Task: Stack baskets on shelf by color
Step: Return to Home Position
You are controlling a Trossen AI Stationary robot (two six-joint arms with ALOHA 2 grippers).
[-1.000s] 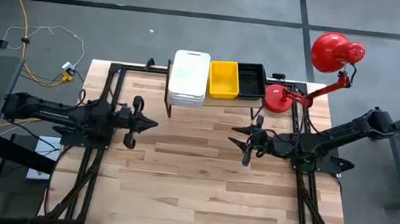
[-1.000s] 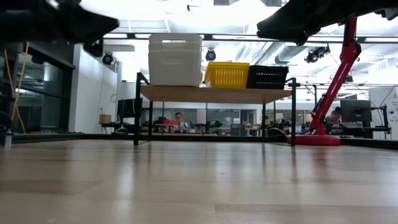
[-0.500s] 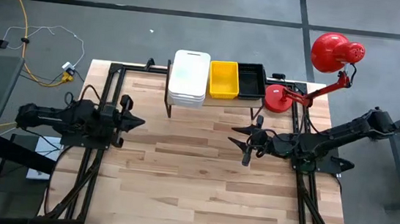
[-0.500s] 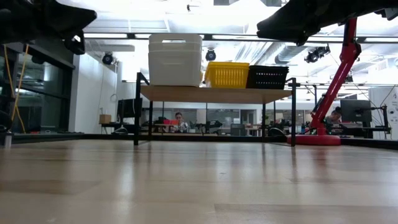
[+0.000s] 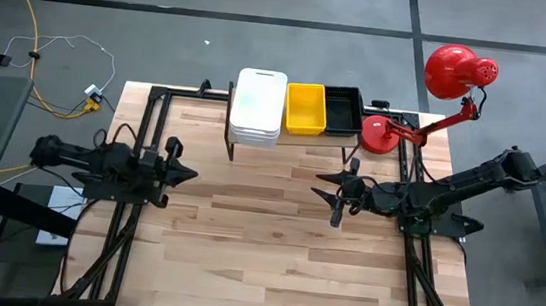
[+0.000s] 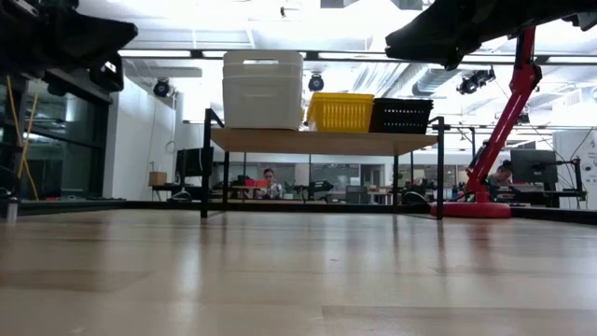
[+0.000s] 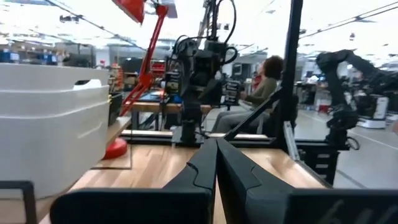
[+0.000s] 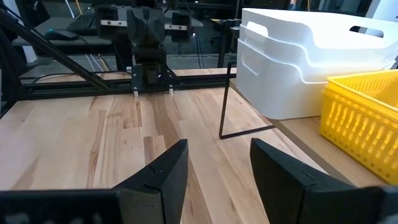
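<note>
A: Largest surface and free room?
B: Large rectangular light-wood plank table (image 5: 272, 263), grain visible. The middle and near half are left bare. A black metal frame (image 5: 174, 90) is seen along the left and right edges.

A: Arms?
B: The left gripper (image 5: 187, 173) is held high by the table's left edge, pointed inward, well apart from the shelf. In the left wrist view its dark fingers (image 7: 199, 174) are seen pressed together, nothing between them. The right gripper (image 5: 331, 195) is held over the table's right-centre, near the shelf front but not touching it. Its fingers (image 8: 163, 177) are spread with a clear gap, nothing gripped.

A: Shelf?
B: Low shelf (image 6: 322, 141), pale wood top on thin black legs, is set at the table's far edge. Its top is filled from end to end.

A: Baskets?
B: A nested stack of white smooth plastic baskets (image 5: 259, 104) is noted at the shelf's left end, tallest. A yellow slatted plastic basket (image 5: 305, 108) is seen in the middle, just beside. Whether more are nested in it cannot be told. A black mesh-walled basket (image 5: 343, 107) is at the right end, against the yellow. All have rounded corners.

A: Smaller items?
B: A red lamp base (image 5: 379, 135), round, is noted just right of the shelf.
</note>
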